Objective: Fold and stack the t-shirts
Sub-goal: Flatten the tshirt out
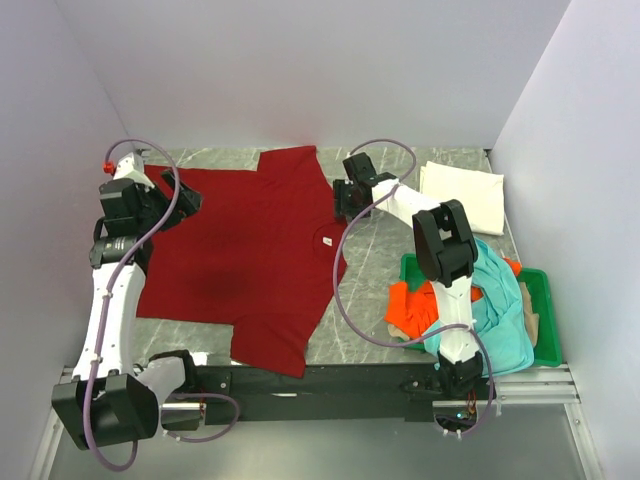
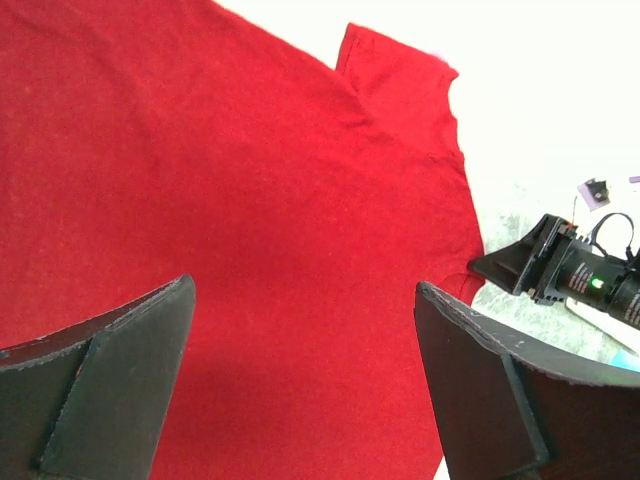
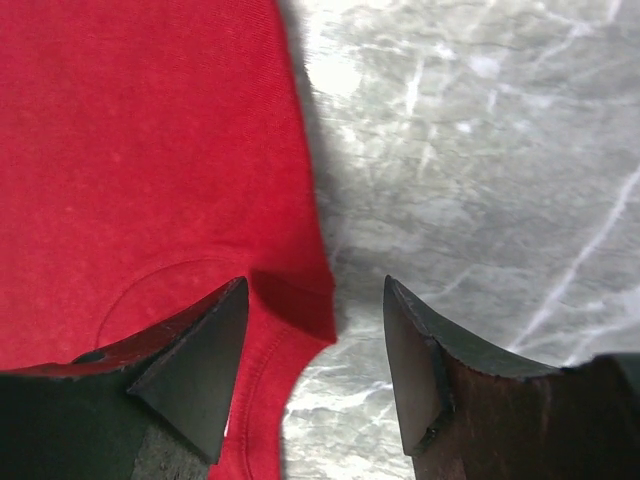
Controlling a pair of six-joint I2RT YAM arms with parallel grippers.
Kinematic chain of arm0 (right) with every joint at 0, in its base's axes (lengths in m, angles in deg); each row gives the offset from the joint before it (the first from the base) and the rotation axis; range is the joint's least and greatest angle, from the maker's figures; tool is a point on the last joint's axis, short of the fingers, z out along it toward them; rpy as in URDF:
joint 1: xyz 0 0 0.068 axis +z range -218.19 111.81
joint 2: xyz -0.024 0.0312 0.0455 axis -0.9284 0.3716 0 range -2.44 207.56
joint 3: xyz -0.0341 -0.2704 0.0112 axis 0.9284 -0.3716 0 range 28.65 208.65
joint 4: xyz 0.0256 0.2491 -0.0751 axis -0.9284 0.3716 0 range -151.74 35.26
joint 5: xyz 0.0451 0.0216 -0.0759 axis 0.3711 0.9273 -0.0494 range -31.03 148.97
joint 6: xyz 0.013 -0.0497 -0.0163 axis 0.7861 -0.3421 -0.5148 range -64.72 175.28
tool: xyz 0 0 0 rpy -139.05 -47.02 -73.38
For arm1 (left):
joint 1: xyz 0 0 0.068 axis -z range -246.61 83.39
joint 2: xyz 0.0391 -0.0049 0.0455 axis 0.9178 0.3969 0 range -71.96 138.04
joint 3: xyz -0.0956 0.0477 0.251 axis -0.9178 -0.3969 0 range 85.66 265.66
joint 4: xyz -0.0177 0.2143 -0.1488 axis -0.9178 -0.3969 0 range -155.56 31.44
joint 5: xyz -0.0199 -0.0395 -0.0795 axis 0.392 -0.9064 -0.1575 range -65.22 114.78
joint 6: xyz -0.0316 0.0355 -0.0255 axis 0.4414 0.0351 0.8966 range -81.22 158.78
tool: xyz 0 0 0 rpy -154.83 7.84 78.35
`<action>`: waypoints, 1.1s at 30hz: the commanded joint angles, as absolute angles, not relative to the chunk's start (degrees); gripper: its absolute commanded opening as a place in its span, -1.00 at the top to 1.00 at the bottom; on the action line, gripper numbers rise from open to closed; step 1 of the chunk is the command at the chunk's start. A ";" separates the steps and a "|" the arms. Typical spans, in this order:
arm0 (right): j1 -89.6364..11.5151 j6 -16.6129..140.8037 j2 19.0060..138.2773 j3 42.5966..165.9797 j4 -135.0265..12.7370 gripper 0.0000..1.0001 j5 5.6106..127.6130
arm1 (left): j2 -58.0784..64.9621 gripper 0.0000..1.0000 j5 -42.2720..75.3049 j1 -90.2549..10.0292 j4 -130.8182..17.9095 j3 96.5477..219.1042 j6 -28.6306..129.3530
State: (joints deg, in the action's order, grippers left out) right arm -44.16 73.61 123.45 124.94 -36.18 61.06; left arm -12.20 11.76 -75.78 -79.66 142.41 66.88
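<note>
Top external view: the large dark red soft cotton t-shirt (image 1: 250,260) is spread flat on the grey marble table (image 1: 375,265). The left gripper (image 1: 183,197) is opened wide and the right gripper (image 1: 347,197) partly, both empty. Such limp cloth is judged best pinched at its edges.

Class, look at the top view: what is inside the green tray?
A crumpled orange shirt and teal shirt lie in the green tray; anything beneath them is hidden.

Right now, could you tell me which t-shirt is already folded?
The white t-shirt, far right corner; the dark red one lies spread flat, orange and teal crumpled.
</note>
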 commanded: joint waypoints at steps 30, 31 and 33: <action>-50.52 73.30 128.25 135.52 -30.63 1.00 61.26 | -4.56 -0.87 15.72 -72.59 -72.98 137.78 69.54; -50.70 72.95 128.69 136.14 -29.76 1.00 61.17 | -3.42 -0.88 15.90 -72.50 -72.45 137.60 69.63; -51.31 72.68 129.74 137.98 -28.61 1.00 60.38 | -1.14 -0.88 16.69 -72.15 -71.05 136.99 69.89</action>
